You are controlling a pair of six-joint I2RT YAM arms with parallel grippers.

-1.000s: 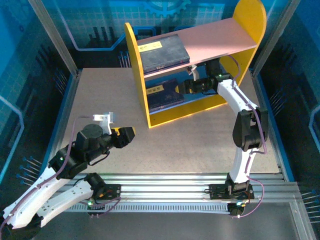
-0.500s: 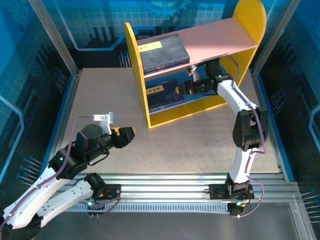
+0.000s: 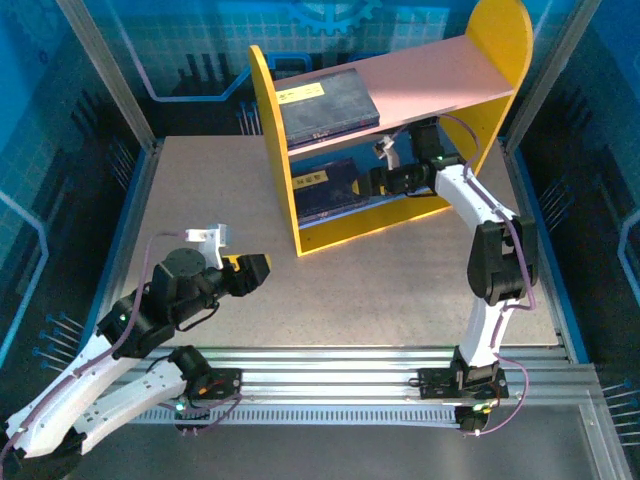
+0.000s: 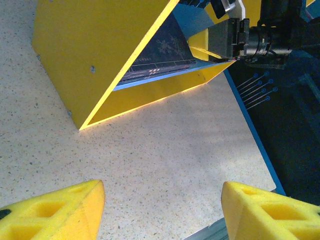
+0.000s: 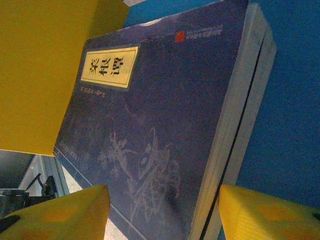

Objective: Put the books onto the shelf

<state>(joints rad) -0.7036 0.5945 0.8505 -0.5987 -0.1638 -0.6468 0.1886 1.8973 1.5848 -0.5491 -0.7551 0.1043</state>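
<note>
The shelf (image 3: 390, 130) stands at the back of the table, with yellow sides, a pink upper board and a blue lower board. One navy book (image 3: 325, 103) lies flat on the pink board. Two more books (image 3: 322, 190) are stacked on the blue board. In the right wrist view the top book (image 5: 150, 125) shows its yellow label, and the lower book's (image 5: 257, 95) page edge peeks out beside it. My right gripper (image 3: 366, 182) reaches into the lower tier, open (image 5: 162, 212), its fingers straddling the stack's near corner. My left gripper (image 3: 255, 270) hangs open (image 4: 162, 210) over bare table.
The shelf's yellow side panel (image 4: 100, 50) faces the left gripper across open tabletop (image 4: 165, 145). The table's right edge (image 4: 255, 135) drops to a dark gap. Blue enclosure walls and metal posts (image 3: 110, 80) surround the table.
The right wrist has tilted and shifted slightly inside the lower tier, with its jaws a touch wider. The left arm has not moved.
</note>
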